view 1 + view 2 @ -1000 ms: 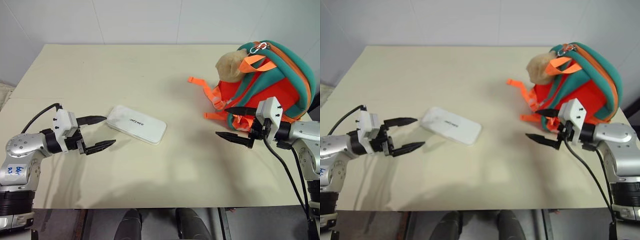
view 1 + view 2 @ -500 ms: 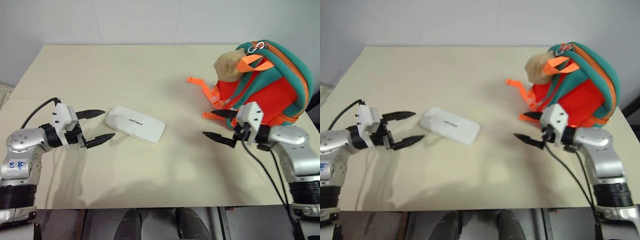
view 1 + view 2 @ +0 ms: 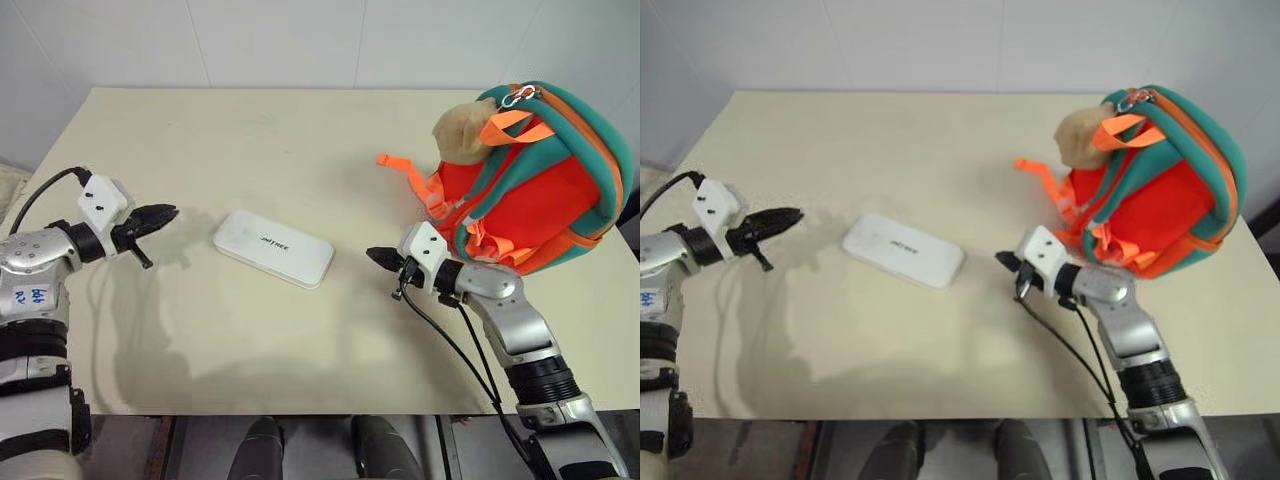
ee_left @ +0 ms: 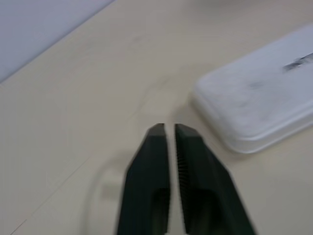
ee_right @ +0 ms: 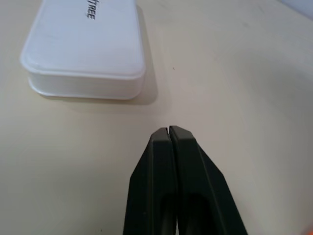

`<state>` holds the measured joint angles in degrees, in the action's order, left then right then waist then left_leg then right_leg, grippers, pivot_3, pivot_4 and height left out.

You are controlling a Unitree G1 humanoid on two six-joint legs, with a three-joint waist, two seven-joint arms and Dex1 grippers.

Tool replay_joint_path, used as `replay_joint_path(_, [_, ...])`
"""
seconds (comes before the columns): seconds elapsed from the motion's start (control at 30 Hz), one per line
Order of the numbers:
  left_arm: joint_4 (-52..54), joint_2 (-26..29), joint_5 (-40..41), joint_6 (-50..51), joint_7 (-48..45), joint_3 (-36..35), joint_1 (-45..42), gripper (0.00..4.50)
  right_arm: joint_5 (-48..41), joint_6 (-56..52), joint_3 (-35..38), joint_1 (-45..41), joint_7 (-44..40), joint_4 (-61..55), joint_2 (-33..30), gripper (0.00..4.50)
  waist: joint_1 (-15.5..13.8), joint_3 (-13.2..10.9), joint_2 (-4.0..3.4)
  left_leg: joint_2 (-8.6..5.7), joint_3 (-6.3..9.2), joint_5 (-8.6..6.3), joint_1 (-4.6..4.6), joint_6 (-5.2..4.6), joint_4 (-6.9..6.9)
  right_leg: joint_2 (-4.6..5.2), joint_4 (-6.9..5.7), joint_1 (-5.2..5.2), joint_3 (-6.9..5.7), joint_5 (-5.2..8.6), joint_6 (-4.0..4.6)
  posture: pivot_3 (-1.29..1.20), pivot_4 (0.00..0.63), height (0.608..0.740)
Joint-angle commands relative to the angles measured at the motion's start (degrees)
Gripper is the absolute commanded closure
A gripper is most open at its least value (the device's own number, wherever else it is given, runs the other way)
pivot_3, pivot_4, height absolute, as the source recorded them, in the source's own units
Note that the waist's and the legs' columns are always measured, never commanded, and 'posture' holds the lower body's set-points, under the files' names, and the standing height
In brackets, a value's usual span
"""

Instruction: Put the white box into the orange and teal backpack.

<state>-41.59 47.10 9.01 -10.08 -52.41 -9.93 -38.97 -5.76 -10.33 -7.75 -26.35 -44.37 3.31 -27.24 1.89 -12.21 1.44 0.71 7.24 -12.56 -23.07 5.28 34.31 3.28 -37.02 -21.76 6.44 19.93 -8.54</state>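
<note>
Left arm: silver, reaching in from the left edge, forearm roughly level.
Left gripper [image 3: 168, 212]: two black fingers pressed together, nothing between them, pointing right.
Right arm: silver, bent up from the lower right.
Right gripper [image 3: 376, 257]: black fingers closed, empty, pointing left.

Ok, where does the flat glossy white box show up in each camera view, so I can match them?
Left eye view: flat glossy white box, mid-table between both arms.
Right eye view: same box, centre-left.
Left wrist view: its rounded end, just beyond the left gripper.
Right wrist view: box, ahead of the right gripper.
Shared landmark: the dark lettering on its lid.
</note>
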Motion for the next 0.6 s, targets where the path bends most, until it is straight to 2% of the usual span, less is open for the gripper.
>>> replay_joint_path(0.03, [-2.39,-2.56,-3.22,-1.50,2.41,2.89,-1.78,4.49,0.88,-0.71,-2.36,0.03,0.79,-1.41,2.11,4.50,-0.01,0.00,0.00,0.00,0.00,0.00,0.00,0.00,-0.01,0.00,0.00,0.00,0.00,0.00,0.00,0.00,0.150,0.740])
replay_joint_path(0.3, [-6.12,-7.84,-6.44,-1.46,7.93,5.61,-2.89,4.49,2.83,-3.90,-6.50,-1.00,2.74,-0.63,7.32,4.50,0.61,0.01,0.02,0.00,0.01,0.06,-0.07,0.03,0.00,-0.01,-0.28,-0.21,0.01,0.00,0.00,0.00,0.150,0.740])
replay_joint_path(0.6, [0.15,-9.74,-2.90,1.06,4.28,4.73,1.88,4.49,3.84,-3.87,-7.87,-2.59,3.22,0.62,10.64,4.50,1.34,0.02,0.03,-0.01,0.04,0.25,-0.05,0.11,0.00,-0.01,-0.57,-0.30,0.01,0.00,0.01,0.00,0.150,0.740])
